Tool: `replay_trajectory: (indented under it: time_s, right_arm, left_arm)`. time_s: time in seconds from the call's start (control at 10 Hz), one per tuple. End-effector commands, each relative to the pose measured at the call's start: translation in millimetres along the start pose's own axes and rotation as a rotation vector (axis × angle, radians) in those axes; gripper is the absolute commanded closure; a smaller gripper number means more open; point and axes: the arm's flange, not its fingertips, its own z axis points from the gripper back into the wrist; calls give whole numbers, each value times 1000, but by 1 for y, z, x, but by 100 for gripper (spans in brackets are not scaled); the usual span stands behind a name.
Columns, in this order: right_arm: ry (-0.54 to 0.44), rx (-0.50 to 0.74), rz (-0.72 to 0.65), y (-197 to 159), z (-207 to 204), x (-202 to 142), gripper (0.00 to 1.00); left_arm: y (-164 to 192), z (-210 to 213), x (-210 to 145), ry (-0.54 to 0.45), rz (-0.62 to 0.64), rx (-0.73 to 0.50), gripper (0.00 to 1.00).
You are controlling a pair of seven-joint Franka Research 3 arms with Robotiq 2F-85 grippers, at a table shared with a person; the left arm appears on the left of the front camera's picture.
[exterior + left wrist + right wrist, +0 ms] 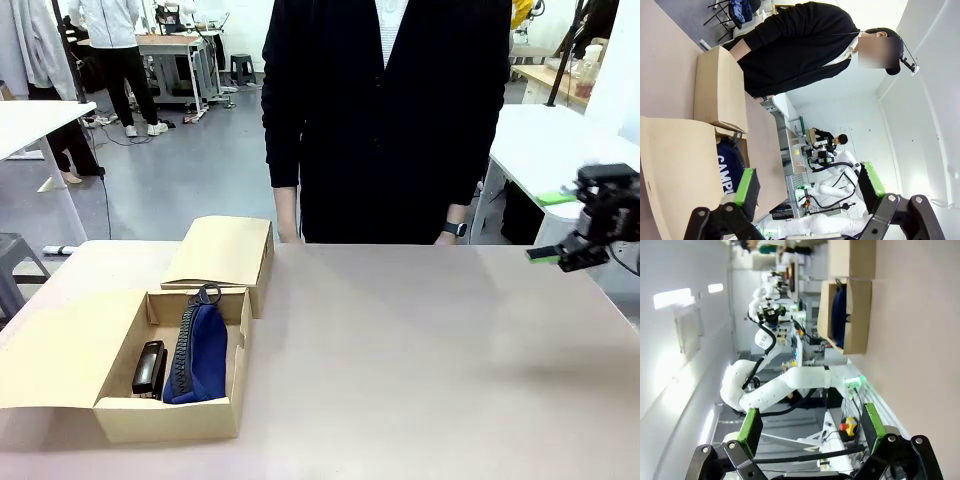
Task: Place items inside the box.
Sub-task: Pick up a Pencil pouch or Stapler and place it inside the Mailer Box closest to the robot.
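Observation:
The open cardboard box (170, 418) sits at the table's near left. Inside it lie a navy zip pouch (203, 352) and, to its left, a black stapler (150, 367). My right gripper (562, 258) hovers above the table's far right edge, well away from the box. In the right wrist view that gripper (811, 425) is open and holds nothing, with the box (855, 315) and the pouch (838, 315) far ahead. My left gripper (807, 187) is open and empty too, looking past the box flap (680, 170) at the pouch (727, 167) with its white lettering.
A second closed cardboard box (222, 252) stands just behind the open one. A person in a dark jacket (385, 110) stands at the table's far edge, hands low by the rim. The table's bare surface (430, 360) stretches across the middle and right.

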Motion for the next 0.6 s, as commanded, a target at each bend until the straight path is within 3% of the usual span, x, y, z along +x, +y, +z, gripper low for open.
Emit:
replay_trajectory:
  time_s: [0.0,0.2,0.3,0.5]
  right_arm:
    - [21,13,209,-23,-4,-25,0]
    - [2,-157,97,-35,-16,-21,0]
    - [1,-2,134,-27,4,-23,0]
    - [1,-2,134,-27,4,-23,0]
  left_arm:
    - [-1,0,0,-8,-14,-21,0]
    - [-1,0,0,-8,-14,-21,0]
    - [-1,0,0,-8,-14,-21,0]
    - [-1,0,0,-8,-14,-21,0]
